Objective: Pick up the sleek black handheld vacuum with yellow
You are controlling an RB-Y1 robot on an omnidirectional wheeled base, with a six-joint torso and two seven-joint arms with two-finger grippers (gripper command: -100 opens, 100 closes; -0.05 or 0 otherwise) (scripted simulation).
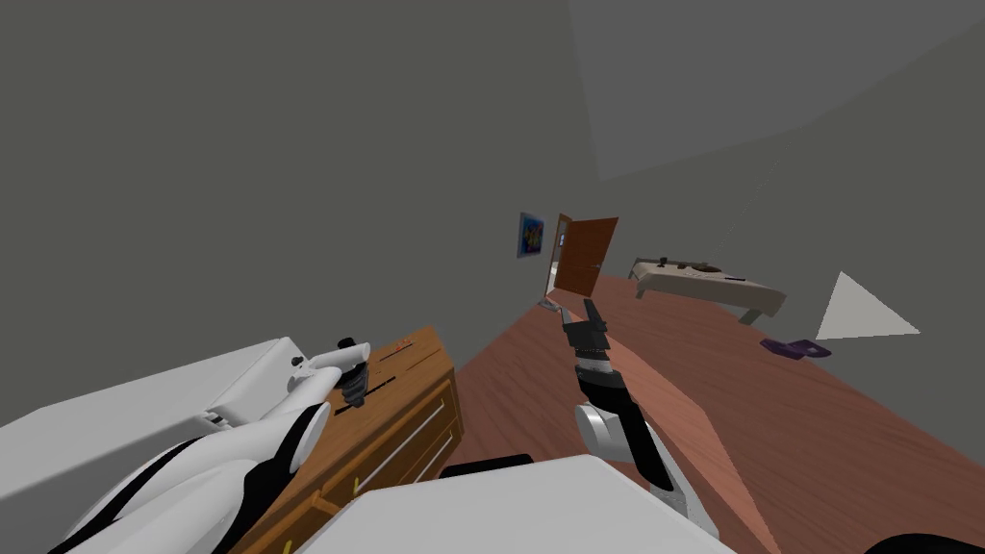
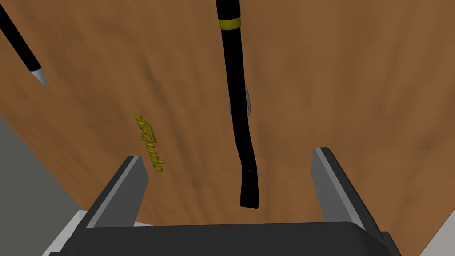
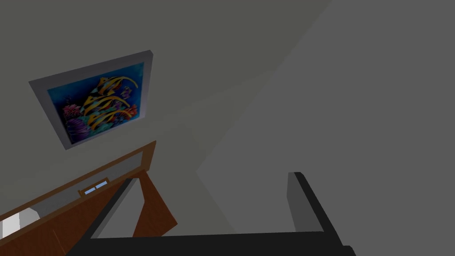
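The left gripper [image 2: 227, 153] holds its fingers [image 2: 129, 182] apart, with the long black vacuum [image 2: 233, 66] lying between them, pointing straight away.

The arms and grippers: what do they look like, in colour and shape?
The left arm and right arm have white shells with black panels and dark joints. The left gripper and right gripper each have two thin grey, blade-like fingers on a dark box.
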